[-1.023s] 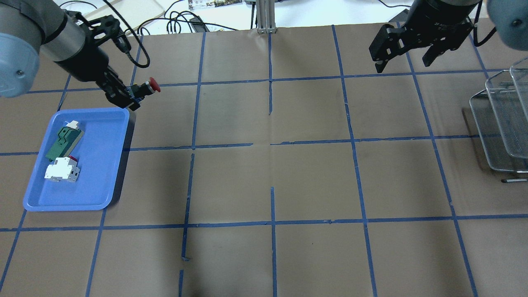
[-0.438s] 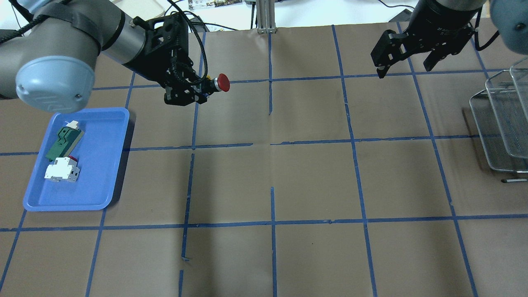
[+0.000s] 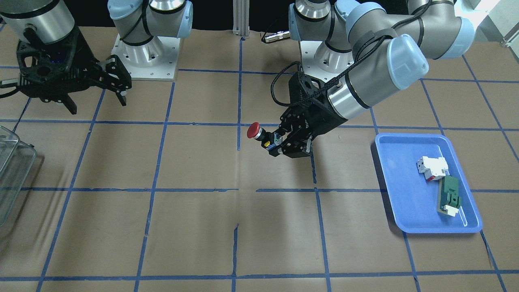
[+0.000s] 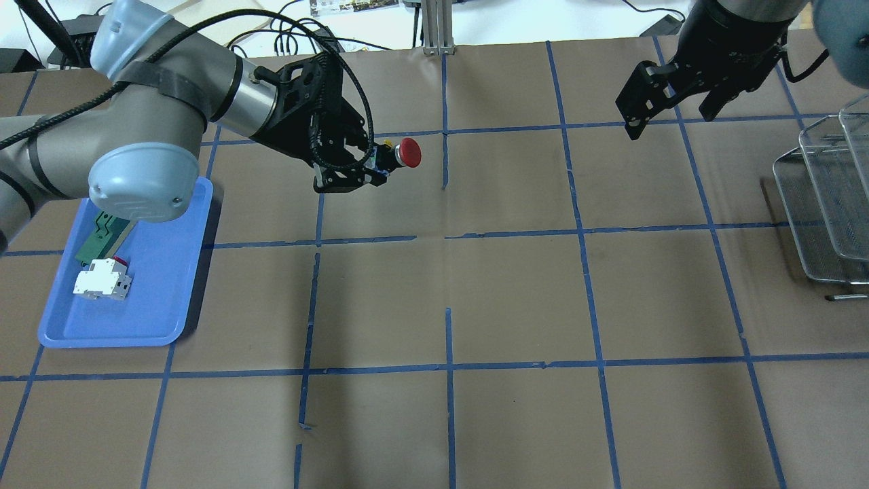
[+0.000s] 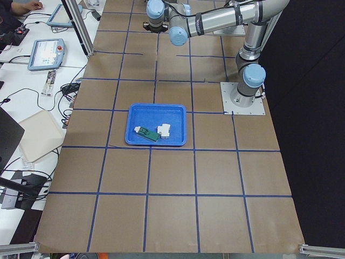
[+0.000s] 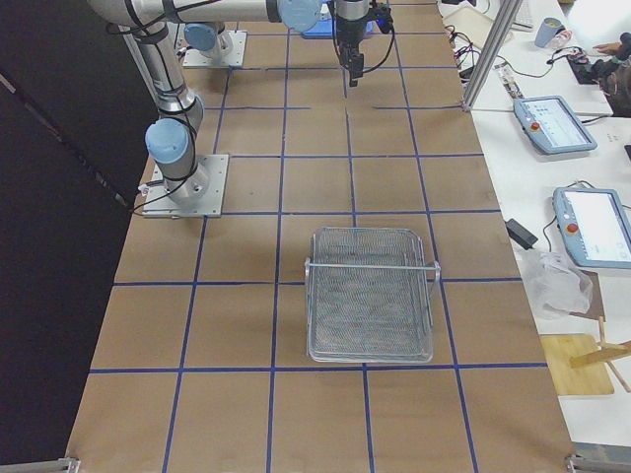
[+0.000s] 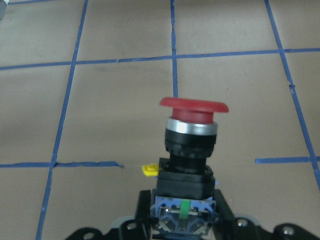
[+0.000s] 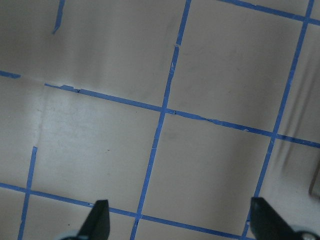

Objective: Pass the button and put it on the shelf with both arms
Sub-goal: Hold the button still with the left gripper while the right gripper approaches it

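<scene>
The button (image 4: pixel 406 152) hangs above the table (image 4: pixel 516 299), lying roughly level with its red cap pointing toward the robot's right side, just short of the middle tape line in the overhead view. The left gripper (image 4: pixel 370 170) pinches it by the rear block, its 2 fingers pressed against the blue-and-yellow end, so the black body and the cap stick out free in front. The left wrist view shows the same hold: the button (image 7: pixel 192 135) stands up from between the fingers, with only brown paper and blue tape lines beyond it. From the front-facing view the button (image 3: pixel 254 131) and left gripper (image 3: pixel 279 144) cast a soft shadow on the paper beneath them. Well apart, over the far right part of the table, the right gripper (image 4: pixel 672 119) hangs with its fingers spread wide and nothing between them; its wrist view shows both fingertips (image 8: pixel 97 222) far apart over bare paper. A blue tray (image 4: pixel 163 272) lies at the robot's left, holding 2 parts: a white-and-red block (image 4: pixel 102 280) and a green flat part (image 4: pixel 98 238). A wire shelf (image 4: pixel 825 204) stands at the table's right edge.
</scene>
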{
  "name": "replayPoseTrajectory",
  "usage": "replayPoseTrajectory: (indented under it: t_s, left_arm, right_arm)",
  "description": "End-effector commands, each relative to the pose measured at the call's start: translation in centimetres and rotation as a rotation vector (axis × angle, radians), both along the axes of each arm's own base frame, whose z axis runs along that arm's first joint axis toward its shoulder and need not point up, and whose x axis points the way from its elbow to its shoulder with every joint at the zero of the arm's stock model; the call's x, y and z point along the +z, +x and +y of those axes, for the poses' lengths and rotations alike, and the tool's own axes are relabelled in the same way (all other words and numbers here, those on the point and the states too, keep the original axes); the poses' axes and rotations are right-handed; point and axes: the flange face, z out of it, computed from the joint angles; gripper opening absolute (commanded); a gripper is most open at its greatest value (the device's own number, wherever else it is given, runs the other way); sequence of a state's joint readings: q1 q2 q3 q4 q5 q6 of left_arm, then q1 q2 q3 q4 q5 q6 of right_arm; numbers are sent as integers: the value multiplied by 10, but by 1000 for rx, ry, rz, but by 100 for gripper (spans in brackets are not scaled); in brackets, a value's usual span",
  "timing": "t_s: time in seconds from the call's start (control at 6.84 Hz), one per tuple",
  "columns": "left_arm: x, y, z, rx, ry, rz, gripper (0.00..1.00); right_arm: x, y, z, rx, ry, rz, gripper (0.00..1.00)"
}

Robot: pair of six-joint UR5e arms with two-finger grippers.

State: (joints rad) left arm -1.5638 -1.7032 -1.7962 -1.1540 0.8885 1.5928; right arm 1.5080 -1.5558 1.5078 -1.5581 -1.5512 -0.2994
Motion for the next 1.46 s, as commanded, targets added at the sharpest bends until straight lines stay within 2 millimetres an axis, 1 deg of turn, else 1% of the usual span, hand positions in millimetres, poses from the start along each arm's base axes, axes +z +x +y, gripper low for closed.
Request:
replayPoseTrajectory:
  t_s: [0.0,0.15,0.29,0.44,0.58,0.73,0.88,1.02,1.17,1.32]
  left_arm:
    - [-2,-18,8,37,55,41,0]
    - [-1,-33,11,45,66,43,0]
    - [0,-48,17,22,52,44,0]
    - [2,-56,21,47,77,45,0]
    - [4,-57,21,52,68,47,0]
    - [7,-58,24,48,59,44,0]
    - [4,-58,30,37,58,42,0]
    - [1,-58,31,37,62,43,0]
    - [4,-58,30,43,43,43,0]
    - [6,-57,31,45,39,39,0]
  right_arm:
    - [2,-25,-2,-30,8,25,100]
    - [4,-32,1,-36,12,68,100]
    - [17,-22,1,-31,-26,-29,100]
    - [6,-12,-2,-26,-9,-141,100]
    - [-1,5,-11,-5,-14,-295,100]
    - [-4,25,-12,26,-9,-379,100]
    - [-12,49,-7,73,-18,-405,83]
    - [-27,84,2,147,-55,-404,92]
    - [-38,120,8,256,-184,-402,100]
    - [-72,143,26,350,-182,-400,100]
